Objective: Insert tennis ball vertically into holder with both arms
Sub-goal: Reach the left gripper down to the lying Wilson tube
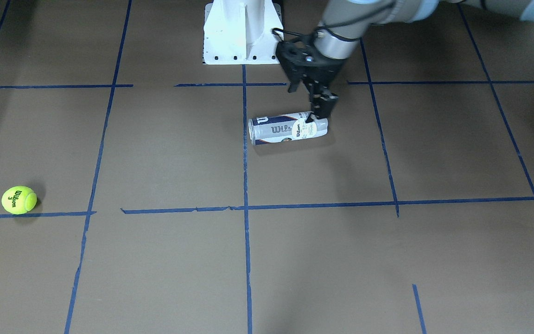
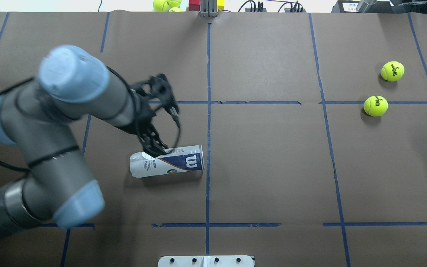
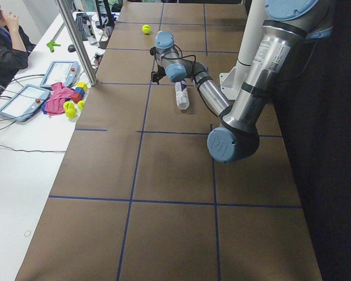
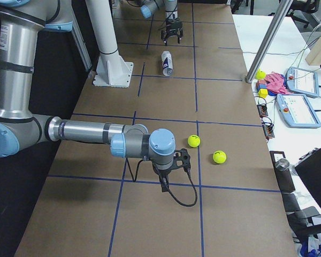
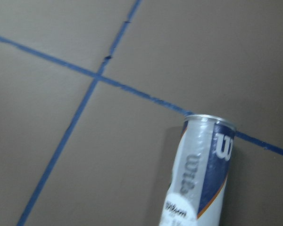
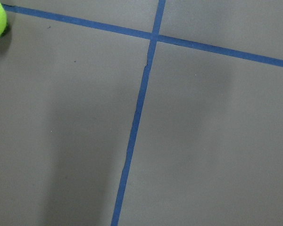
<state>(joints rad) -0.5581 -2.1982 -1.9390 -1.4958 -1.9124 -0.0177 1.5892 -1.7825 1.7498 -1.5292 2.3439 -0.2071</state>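
Since holder (image 2: 167,161) lies on side, beside centre tape line, left gripper (image 2: 167,129) hangs over its end away from line, jaws wide, probably to upright it. Right gripper (image 4: 171,166) waits near tennis balls (image 4: 193,141); jaws wide too.

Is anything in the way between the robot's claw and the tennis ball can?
No, nothing visible sits between them. The left gripper hangs open right over the holder, which lies on its side, with the fingertips well above the can.
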